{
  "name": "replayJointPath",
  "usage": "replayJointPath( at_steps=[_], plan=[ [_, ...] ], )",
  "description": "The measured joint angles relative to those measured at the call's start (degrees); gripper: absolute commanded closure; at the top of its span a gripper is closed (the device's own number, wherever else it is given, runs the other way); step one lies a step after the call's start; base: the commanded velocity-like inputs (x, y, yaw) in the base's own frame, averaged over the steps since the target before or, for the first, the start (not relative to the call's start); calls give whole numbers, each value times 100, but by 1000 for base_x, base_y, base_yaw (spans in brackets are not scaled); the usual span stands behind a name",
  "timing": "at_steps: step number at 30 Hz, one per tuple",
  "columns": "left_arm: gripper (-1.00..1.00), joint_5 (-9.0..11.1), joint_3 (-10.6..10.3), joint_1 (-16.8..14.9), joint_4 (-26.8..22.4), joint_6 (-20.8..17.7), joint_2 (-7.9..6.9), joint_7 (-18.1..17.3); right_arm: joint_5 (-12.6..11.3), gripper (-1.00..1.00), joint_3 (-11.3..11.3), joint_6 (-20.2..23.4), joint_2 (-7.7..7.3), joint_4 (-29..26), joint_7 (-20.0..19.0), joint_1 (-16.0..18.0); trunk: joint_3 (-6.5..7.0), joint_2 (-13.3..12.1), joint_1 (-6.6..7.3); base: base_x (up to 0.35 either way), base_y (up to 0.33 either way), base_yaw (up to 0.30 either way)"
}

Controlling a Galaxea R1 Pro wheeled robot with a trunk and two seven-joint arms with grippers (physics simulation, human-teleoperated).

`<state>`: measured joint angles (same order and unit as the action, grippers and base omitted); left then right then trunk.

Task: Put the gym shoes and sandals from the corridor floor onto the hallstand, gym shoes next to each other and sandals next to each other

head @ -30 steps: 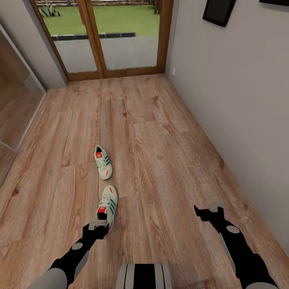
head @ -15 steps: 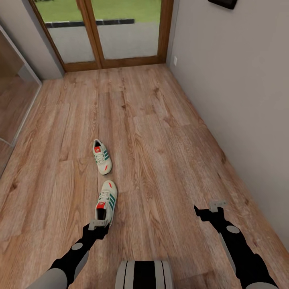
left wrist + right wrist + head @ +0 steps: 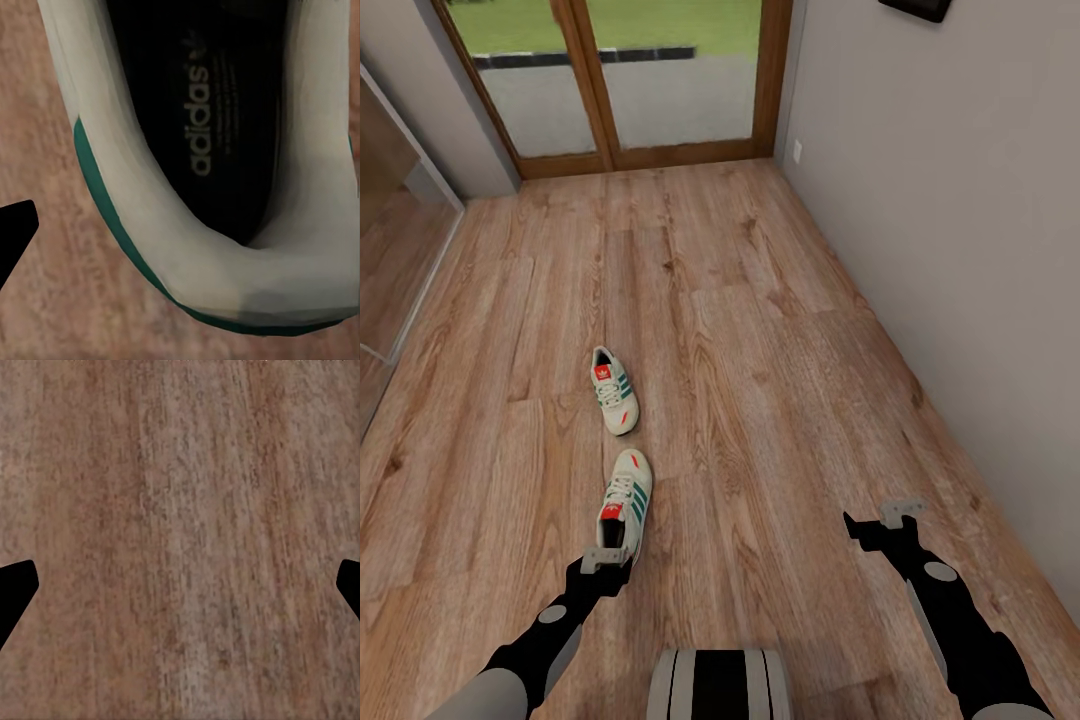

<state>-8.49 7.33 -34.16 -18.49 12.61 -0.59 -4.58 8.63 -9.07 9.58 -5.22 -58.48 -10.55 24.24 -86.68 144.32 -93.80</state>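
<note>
Stretching toward glass doors, the light brown wood-plank corridor floor [image 3: 760, 330] carries two white green-striped gym shoes, far one [image 3: 614, 388] and near one [image 3: 624, 497]. Left claw [image 3: 606, 558] hangs spread over the near shoe's heel; right claw [image 3: 880, 520] spread above bare planks.

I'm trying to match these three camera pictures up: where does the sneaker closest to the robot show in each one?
Head view: nearer gym shoe, lower left of centre, just beyond the left end effector.
Left wrist view: its heel and dark insole, seen close.
Right wrist view: not there.
Shared landmark: the wood-plank floor.
</note>
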Motion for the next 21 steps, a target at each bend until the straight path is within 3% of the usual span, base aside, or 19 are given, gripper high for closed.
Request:
replayJointPath(
  at_steps=[5,6,21],
  plan=[
    [-100,-4,0,0,0,1,-4,0,0,-100,0,0,0,-2,0,0,0,0,0,0,0,0],
    [100,-4,0,0,0,1,-4,0,0,-100,0,0,0,-3,0,0,0,0,0,0,0,0],
    [100,55,18,0,-4,9,-5,15,-6,-100,0,0,0,9,0,0,0,0,0,0,0,0]
  ],
)
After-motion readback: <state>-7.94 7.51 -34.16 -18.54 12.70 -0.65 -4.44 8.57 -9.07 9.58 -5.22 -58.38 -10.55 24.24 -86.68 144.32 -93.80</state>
